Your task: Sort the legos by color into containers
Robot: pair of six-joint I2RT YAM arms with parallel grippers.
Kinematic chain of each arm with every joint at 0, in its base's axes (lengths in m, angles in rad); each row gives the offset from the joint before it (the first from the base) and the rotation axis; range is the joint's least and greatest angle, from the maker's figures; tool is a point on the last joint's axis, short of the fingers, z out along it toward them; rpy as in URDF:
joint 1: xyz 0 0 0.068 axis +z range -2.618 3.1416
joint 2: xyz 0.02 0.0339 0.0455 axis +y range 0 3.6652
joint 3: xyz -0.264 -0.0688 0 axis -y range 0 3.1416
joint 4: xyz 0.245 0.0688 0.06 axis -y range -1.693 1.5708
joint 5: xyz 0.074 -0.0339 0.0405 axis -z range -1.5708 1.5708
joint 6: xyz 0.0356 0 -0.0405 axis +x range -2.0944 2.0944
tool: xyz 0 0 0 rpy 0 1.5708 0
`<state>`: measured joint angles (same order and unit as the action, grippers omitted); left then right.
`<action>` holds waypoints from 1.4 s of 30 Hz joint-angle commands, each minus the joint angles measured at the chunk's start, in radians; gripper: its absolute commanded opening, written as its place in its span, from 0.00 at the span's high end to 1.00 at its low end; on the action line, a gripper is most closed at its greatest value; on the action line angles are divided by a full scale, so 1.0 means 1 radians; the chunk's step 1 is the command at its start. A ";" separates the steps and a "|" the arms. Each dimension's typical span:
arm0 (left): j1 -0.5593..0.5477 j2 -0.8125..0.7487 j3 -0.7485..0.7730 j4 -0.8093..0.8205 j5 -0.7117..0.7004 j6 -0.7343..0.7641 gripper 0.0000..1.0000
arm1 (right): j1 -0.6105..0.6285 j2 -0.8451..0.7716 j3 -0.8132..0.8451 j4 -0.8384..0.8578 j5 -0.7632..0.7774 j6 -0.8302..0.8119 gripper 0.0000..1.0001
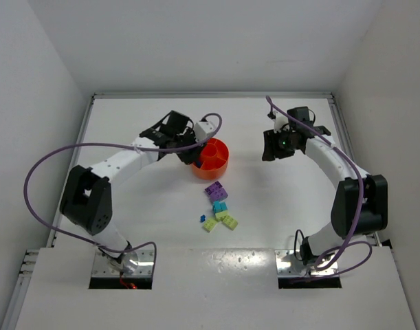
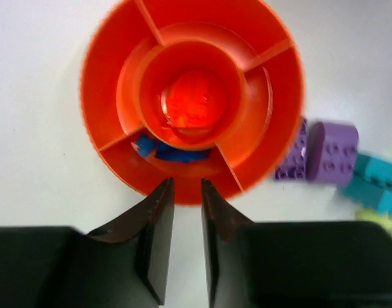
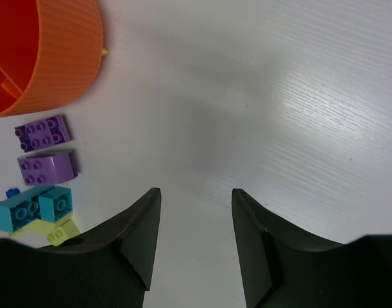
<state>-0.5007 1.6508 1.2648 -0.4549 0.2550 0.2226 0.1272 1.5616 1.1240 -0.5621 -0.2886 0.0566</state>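
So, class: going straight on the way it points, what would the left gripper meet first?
The left gripper would likely meet the orange bowl at its near rim, by the blue bricks; depth unclear.

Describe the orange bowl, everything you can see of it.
The orange bowl is round, glossy plastic, with a finely ribbed outer wall in the right wrist view. Inside, a centre well is ringed by sections split by four thin dividers. It stands upright on the white table. The section nearest the left gripper holds blue legos; the other ring sections look empty. The gripper hangs by that rim; contact unclear. Purple legos lie beside it, apart.
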 commanded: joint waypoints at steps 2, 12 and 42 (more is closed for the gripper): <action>0.005 -0.131 -0.044 -0.157 0.278 0.358 0.66 | -0.003 -0.051 0.010 0.011 -0.006 0.002 0.51; -0.199 -0.309 -0.301 -0.352 0.422 0.732 0.56 | -0.003 -0.051 0.010 0.011 -0.024 0.002 0.50; -0.397 -0.146 -0.413 -0.119 0.245 0.817 0.49 | -0.003 -0.041 0.010 0.002 -0.006 0.002 0.31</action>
<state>-0.8978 1.4914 0.8440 -0.5892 0.4854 0.9947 0.1272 1.5444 1.1240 -0.5636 -0.2920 0.0563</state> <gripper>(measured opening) 0.510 0.690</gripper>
